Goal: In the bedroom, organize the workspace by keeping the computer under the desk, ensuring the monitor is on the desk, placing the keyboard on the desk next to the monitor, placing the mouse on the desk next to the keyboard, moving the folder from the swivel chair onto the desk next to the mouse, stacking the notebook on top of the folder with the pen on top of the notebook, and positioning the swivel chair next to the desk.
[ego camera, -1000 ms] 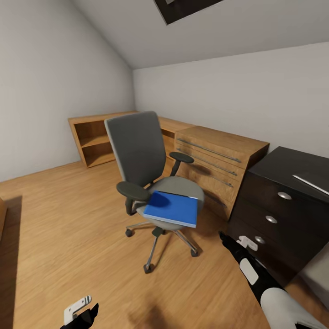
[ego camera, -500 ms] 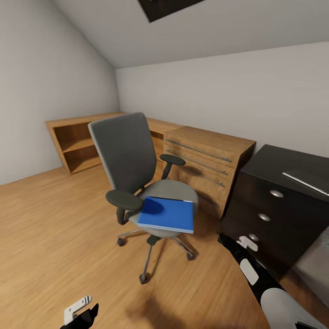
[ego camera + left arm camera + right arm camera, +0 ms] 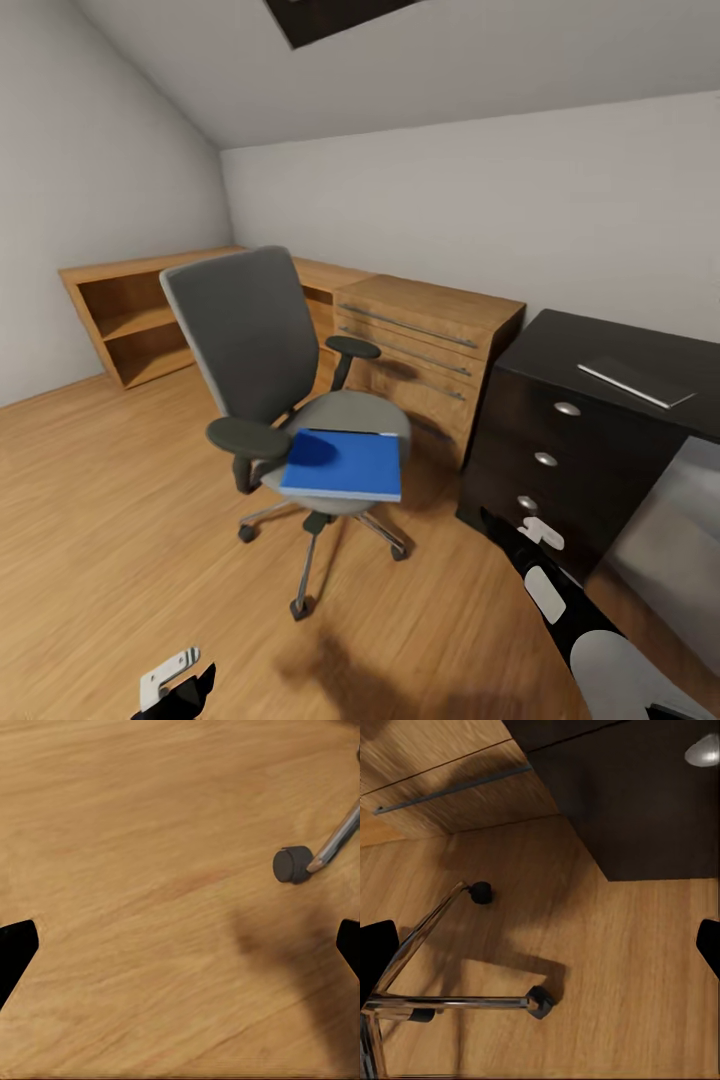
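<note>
The grey swivel chair stands on the wood floor in the middle of the head view. The bright blue folder lies flat on its seat. To the right is the black desk with three silver-knobbed drawers. A thin dark grey flat item lies on its top; I cannot tell what it is. My left gripper hangs low over bare floor, open, near a chair caster. Between chair and desk, my right gripper is also open, above the chair's chrome legs.
A light wooden drawer unit stands against the back wall between chair and desk. A low wooden shelf is in the left corner. A blurred light grey surface shows beneath the desk top at right. Open floor lies left of the chair.
The whole head view has swung to the right, so the chair and shelf sit further left in the picture and more of the desk top shows. Both arms hold the same pose.
</note>
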You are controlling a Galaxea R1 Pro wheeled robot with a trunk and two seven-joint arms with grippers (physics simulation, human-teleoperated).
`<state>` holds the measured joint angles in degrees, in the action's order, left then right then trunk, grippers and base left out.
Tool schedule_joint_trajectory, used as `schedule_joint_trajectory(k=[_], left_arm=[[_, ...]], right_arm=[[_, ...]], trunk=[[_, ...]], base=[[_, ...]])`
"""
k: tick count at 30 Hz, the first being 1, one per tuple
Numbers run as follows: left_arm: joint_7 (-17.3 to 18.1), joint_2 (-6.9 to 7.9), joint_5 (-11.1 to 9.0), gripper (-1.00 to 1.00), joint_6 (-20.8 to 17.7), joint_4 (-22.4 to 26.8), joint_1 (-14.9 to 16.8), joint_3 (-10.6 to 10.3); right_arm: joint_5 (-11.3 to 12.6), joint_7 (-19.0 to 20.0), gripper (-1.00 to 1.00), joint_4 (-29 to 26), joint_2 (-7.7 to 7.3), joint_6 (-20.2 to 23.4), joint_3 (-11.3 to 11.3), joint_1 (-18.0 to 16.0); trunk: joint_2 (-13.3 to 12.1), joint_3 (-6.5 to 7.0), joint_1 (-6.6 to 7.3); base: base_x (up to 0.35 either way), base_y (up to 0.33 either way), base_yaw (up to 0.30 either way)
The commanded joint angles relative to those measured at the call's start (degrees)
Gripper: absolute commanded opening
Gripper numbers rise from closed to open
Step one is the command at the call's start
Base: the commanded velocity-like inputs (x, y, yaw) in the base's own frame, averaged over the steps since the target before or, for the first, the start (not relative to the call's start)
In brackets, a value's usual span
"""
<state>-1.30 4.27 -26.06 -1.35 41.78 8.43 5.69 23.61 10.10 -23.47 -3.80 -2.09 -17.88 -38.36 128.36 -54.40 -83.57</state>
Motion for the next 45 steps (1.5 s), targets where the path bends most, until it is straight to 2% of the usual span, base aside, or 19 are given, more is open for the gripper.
schedule_joint_trajectory(k=[1,7,11,14,17,20,23,27,32,39,41,43,45], left_arm=[[-0.1,0.02,-0.6,1.00,-0.1,0.1,0.0,-0.1],[-0.1,0.17,-0.6,1.00,-0.1,0.1,0.0,-0.1],[-0.3,0.21,-0.6,1.00,-0.1,0.1,0.0,-0.1],[-0.3,0.21,-0.7,1.00,-0.1,0.1,0.0,-0.1],[-0.3,0.21,-0.7,1.00,-0.1,0.1,0.0,-0.1],[-0.3,0.18,-0.6,1.00,-0.1,0.1,0.0,-0.1],[-0.2,0.13,-0.6,1.00,-0.1,0.1,0.0,-0.1],[-0.2,0.07,-0.6,1.00,-0.1,0.1,0.0,-0.1],[-0.2,0.04,-0.5,1.00,-0.1,0.1,0.0,-0.1],[-0.2,0.16,-0.6,1.00,0.3,0.2,0.0,0.0],[-0.2,0.14,-0.6,1.00,0.3,0.2,0.0,0.1],[-0.2,0.13,-0.6,1.00,0.3,0.2,0.0,0.0],[-0.2,0.12,-0.6,1.00,0.3,0.2,0.0,0.0]], right_arm=[[0.6,0.5,1.00,0.1,0.00,-0.1,-0.2,0.0],[0.5,0.6,1.00,0.1,-0.06,-0.1,-0.2,0.0],[0.6,5.0,1.00,0.0,-0.44,0.3,-0.2,0.0],[1.4,8.2,1.00,-0.3,-1.88,5.3,-0.5,-0.1],[4.8,12.9,1.00,-1.2,-3.19,13.3,-0.6,-0.1],[8.3,16.2,1.00,-2.3,-4.02,17.4,-0.6,-0.1],[14.8,18.9,1.00,-2.9,-4.98,23.2,-0.7,-0.1],[19.7,20.0,1.00,-3.0,-5.34,26.3,-0.6,-0.1],[21.1,21.3,1.00,-2.9,-5.37,27.2,-0.3,-0.1],[21.3,24.1,1.00,-2.8,-5.30,29.7,-0.2,-0.1],[21.2,24.8,1.00,-2.7,-5.28,29.9,-0.1,-0.1],[21.1,26.0,1.00,-2.8,-5.31,30.0,0.0,-0.1],[20.5,29.3,1.00,-2.8,-5.35,30.1,0.2,-0.1]], trunk=[[0.0,-0.05,0.03],[0.0,-0.05,0.03],[0.0,-0.05,0.03],[0.0,-0.05,0.03],[0.0,-0.05,0.03],[0.0,-0.05,0.03],[0.0,-0.05,0.03],[0.0,-0.05,0.03],[0.0,-0.05,0.03],[0.0,-0.05,0.03],[0.8,-0.41,-0.40],[1.6,-0.77,-0.84],[2.4,-1.12,-1.28]], base=[[-0.245,0.162,-0.014],[-0.117,0.243,-0.003],[-0.003,0.014,0.000],[-0.001,0.003,0.000],[0.000,0.000,0.000],[0.000,0.000,0.000],[0.051,0.015,0.000],[0.208,0.110,0.000],[0.276,0.175,0.000],[0.080,0.057,0.000],[0.008,0.006,0.000],[0.004,0.003,0.000],[0.001,0.001,0.000]])
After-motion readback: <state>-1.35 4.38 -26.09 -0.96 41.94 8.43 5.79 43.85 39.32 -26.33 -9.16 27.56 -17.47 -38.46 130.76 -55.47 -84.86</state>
